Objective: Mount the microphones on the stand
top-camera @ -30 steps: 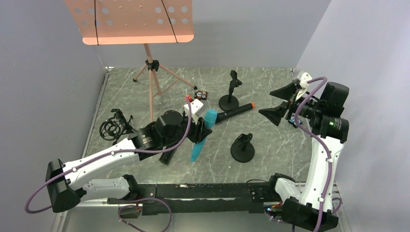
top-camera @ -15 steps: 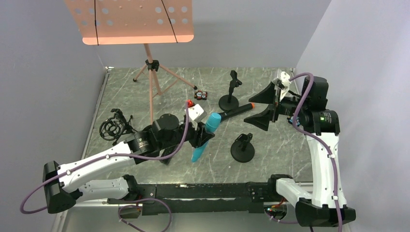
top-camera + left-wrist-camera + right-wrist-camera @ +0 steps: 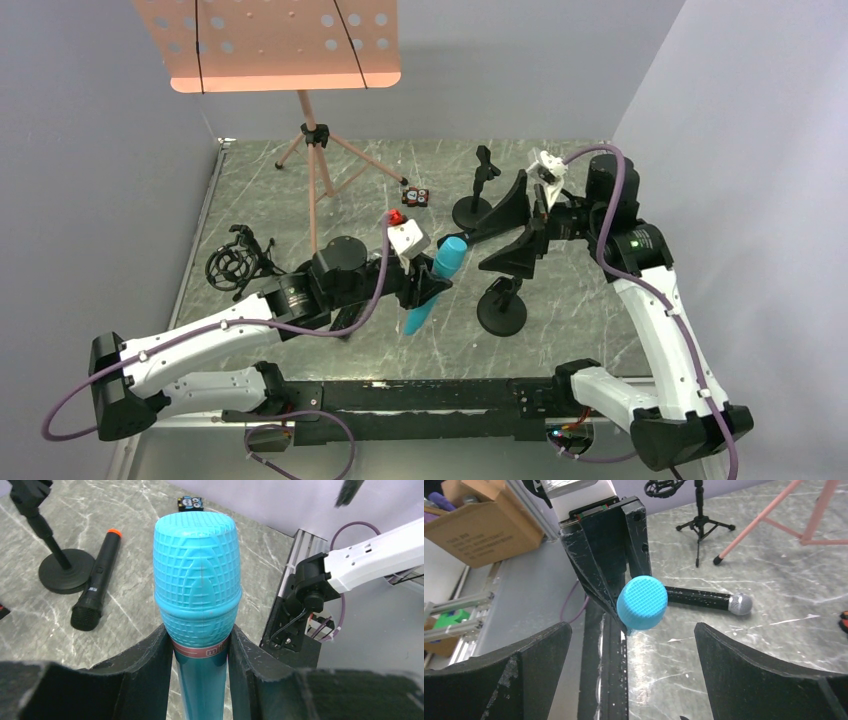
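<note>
Quick update: in the last second our right end effector [image 3: 512, 232] has swung in from the side wall. It now sits spread as wide as it goes, empty, facing the head of the blue mic [image 3: 197, 590]. The left end effector [image 3: 428, 287] is part-closed on that mic just below the head, holding it tilted above the counter [image 3: 590, 300], and has nudged it toward the nearer stand [image 3: 501, 310]. Looks to us like a handover or two-arm seating is coming. The orange-tipped mic [image 3: 97, 582] and silver-headed mic [image 3: 711, 600] lie on the counter, and no stand is filled yet.
</note>
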Motion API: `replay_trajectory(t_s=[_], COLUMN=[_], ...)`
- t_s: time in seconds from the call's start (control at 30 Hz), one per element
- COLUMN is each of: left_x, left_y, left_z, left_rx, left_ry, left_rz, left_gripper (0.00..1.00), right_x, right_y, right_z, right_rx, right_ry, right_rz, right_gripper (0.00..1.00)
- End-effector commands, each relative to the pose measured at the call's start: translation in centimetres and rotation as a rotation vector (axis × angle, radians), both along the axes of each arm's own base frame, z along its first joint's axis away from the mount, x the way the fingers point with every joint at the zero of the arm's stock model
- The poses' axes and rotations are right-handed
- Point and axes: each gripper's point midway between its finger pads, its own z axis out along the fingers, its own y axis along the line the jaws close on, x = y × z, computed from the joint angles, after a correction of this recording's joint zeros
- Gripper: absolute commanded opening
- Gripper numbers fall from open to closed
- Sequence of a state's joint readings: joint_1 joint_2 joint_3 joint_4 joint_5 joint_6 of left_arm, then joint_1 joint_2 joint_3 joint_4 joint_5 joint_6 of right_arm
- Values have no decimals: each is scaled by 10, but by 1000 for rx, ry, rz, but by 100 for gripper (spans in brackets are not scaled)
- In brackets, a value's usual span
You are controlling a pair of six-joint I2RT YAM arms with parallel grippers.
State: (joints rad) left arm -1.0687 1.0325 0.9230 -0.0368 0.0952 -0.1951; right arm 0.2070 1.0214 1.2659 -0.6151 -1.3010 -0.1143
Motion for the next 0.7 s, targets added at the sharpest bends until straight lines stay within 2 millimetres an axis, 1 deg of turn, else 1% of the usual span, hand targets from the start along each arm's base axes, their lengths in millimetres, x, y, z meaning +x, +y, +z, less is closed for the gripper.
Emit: replay_trajectory(t_s=[0.0,0.17,0.37,0.6,0.67], left_x=[-9,-9,-8,-3,-2], left_y=[-17,-29,-37,-45,-47], left_z=[38,43,49,49,48], left_rx=[-111,-129,-144,-139,-138], left_ry=[-65,-60,-67,-63,-61], left_rz=[-81,-110,-120,-113,-116], left_gripper=[0,0,0,0,0], right_x=[1,-2,-3,-5,-5], right_y=[12,21,29,35,36], right_z=[1,-12,-29,-34,-35], right_rx=[23,23,21,10,7], right_ry=[22,79,139,152,157], right_rz=[43,71,82,98,98], right_gripper=[100,100,100,99,98])
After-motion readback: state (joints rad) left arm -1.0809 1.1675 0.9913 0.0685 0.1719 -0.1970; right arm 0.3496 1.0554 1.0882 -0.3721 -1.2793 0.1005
